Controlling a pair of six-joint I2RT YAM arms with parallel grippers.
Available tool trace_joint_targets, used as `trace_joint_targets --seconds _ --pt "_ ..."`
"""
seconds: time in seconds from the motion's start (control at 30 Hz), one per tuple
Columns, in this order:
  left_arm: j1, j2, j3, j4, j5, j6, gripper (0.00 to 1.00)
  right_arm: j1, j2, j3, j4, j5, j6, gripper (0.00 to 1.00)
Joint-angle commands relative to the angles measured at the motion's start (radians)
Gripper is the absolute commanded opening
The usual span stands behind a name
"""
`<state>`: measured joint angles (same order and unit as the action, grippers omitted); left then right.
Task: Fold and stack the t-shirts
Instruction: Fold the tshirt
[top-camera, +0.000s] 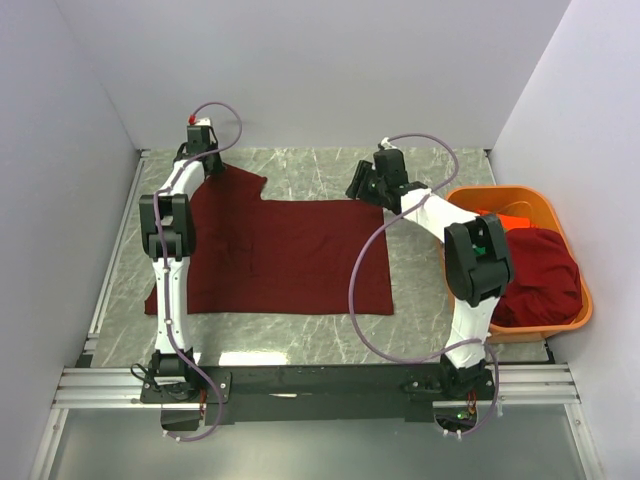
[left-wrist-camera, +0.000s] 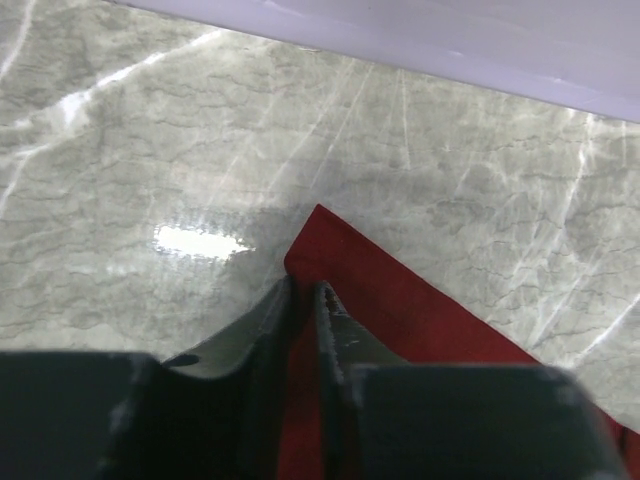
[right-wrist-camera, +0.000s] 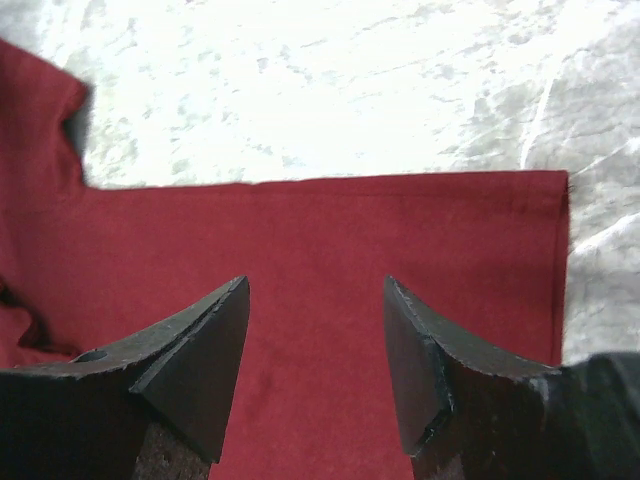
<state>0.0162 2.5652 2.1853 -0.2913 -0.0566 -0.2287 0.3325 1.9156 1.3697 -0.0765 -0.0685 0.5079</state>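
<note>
Dark maroon-red cloth t-shirt (top-camera: 280, 255) is lying left-to-right; we are clamping its upper-left sleeve with the left gripper (left-wrist-camera: 305, 288), right gripper (right-wrist-camera: 315, 290) hovering agape over upper-right hem.

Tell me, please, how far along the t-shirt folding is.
One fold is done: the dark maroon cloth t-shirt lies folded in half lengthwise on the marble table. In hand: the left claw pinches its far sleeve corner, the right claw hovers open over its far edge. Left: folding it further, then the maroon cloth heap in the orange plastic basket.
</note>
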Motion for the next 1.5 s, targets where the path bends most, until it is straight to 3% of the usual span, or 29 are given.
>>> trace_joint_targets --seconds 0.0,0.2,1.07,1.37,1.47 --pt "-0.001 -0.014 -0.016 0.069 0.043 -0.006 0.17 -0.023 0.039 0.081 -0.054 0.029 0.004 0.62" --pt "-0.001 -0.072 -0.097 0.135 0.066 -0.023 0.01 -0.070 0.129 0.172 -0.169 0.047 0.020 0.62" --pt "0.001 -0.117 -0.114 0.167 0.141 -0.029 0.00 -0.119 0.316 0.358 -0.309 0.139 0.066 0.56" --pt "0.001 -0.134 -0.119 0.178 0.130 -0.035 0.00 -0.119 0.324 0.359 -0.310 0.167 0.084 0.45" --pt "0.001 -0.149 -0.121 0.192 0.132 -0.040 0.00 -0.119 0.324 0.364 -0.312 0.168 0.084 0.31"
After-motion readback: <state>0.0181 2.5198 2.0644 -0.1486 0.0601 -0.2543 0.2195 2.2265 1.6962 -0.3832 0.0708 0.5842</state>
